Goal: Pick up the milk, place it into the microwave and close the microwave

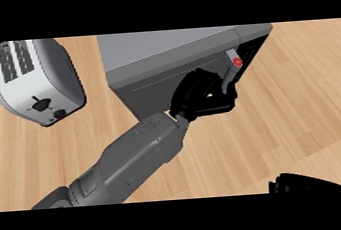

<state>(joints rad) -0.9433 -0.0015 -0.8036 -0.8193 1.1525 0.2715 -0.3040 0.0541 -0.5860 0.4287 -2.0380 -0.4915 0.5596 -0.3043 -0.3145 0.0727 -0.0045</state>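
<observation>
Near left, left forearm slanting to left hand on microwave door beside handle, grip indiscernible; right hand a sliver near right, state likewise. Milk unseen, presumably inside: closing step, needing a final push until flush.

The counter holds 1 microwave and 1 toaster, beside 1 grey forearm and 2 hands: left hand, right hand.
</observation>
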